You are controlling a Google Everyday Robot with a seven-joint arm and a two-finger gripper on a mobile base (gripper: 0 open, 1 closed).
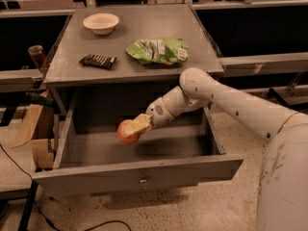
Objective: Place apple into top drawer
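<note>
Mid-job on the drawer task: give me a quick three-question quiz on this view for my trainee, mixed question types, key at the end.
1. True or false: the gripper is shut on the apple.
2. Pick one. The top drawer is: A) closed; B) open, with the apple held above its floor; C) open, with the apple released and lying inside.
3. Fill in: the crumpled bag on the cabinet top is ____ in colour.
Key: 1 false; 2 C; 3 green.
</note>
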